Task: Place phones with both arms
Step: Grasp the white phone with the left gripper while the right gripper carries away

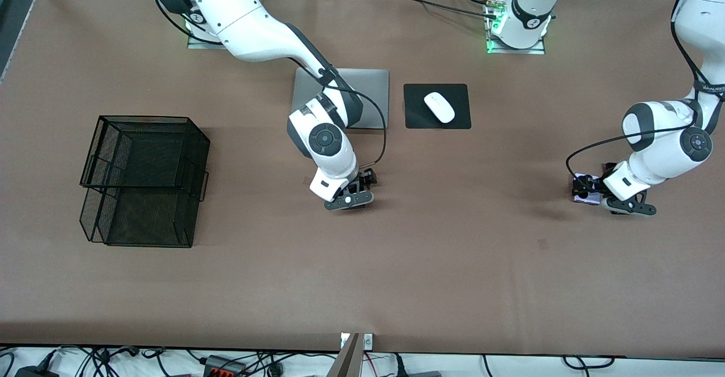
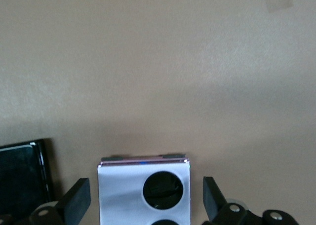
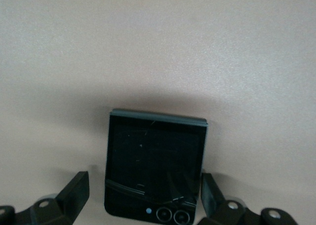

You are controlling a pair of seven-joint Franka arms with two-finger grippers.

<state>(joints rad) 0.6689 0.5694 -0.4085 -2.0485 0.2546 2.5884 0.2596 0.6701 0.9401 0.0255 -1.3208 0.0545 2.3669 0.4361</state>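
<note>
A small lilac-white phone (image 2: 123,195) with black circles lies flat on the brown table, toward the left arm's end. My left gripper (image 2: 145,203) is low over it and open, one finger (image 2: 76,203) on either side with a gap to the phone's edges. A black slab phone (image 2: 22,178) lies beside it. In the front view this gripper (image 1: 590,191) covers most of the lilac phone (image 1: 583,198). My right gripper (image 3: 143,195) is open around a squarish black phone (image 3: 155,156) at the table's middle, not touching it. From the front, the right gripper (image 1: 352,196) hides that phone.
A black wire basket (image 1: 144,179) stands toward the right arm's end of the table. A silver laptop (image 1: 374,91) lies near the robots' bases, partly under the right arm. Beside it a white mouse (image 1: 439,107) rests on a black pad (image 1: 416,119).
</note>
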